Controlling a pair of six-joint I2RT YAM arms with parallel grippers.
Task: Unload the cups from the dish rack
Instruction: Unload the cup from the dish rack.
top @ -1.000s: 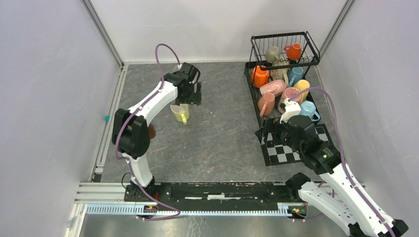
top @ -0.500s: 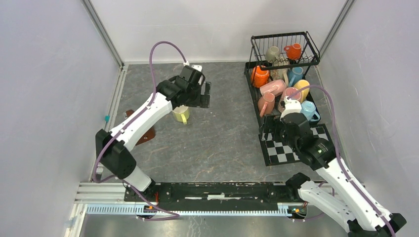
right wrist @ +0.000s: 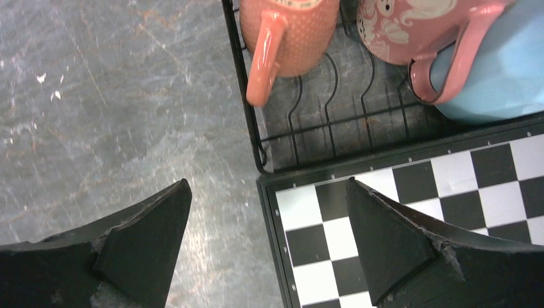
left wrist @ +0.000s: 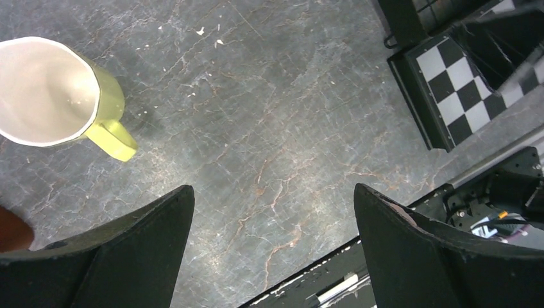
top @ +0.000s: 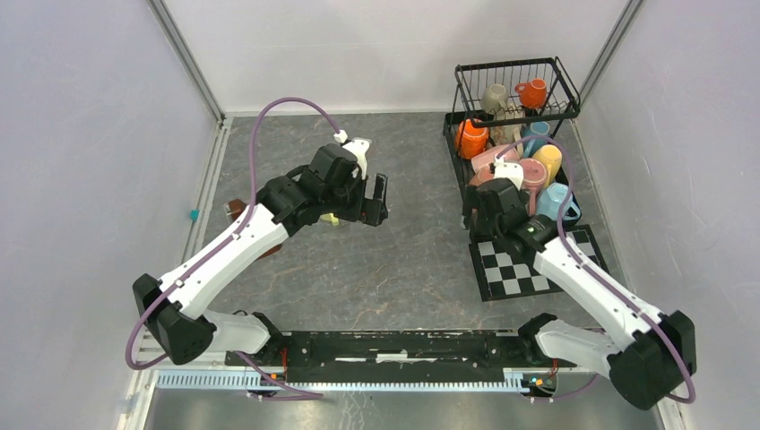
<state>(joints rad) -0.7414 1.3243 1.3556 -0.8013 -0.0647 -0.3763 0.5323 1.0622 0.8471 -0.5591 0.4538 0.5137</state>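
Since the earlier frames the left arm has swung off the yellow mug (left wrist: 45, 90) towards the middle of the desk (top: 394, 269). The right arm has advanced from the checkered mat (top: 515, 269) to the near left corner of the dish rack (top: 511, 76).

Desk: grey, marble-veined, matt surface.

Dish rack: black wire, two tiers, standing in the far right corner of the desk. It holds the remaining mugs, with two in the basket-like upper tier and the rest crowded on the slotted lower tier.

Mat: flat, black-and-white checks, against the rack's near side along the right edge.

Mugs: glossy ceramic. The yellow one stands upright and alone left of the desk's centre, white inside, judged already unloaded. At the rack's near left corner a salmon mug (right wrist: 289, 32) with a dimpled skin lies with its handle thrust outward. This is judged the easiest next grasp. Beside it are a patterned pink mug (right wrist: 417, 25) and a light blue mug (right wrist: 494, 77), which appear to touch each other.

Left claw (left wrist: 272, 192): fingers spread, empty, over bare desk.

Right claw (right wrist: 267, 186): fingers spread, empty, over the rack's corner just short of the salmon handle.
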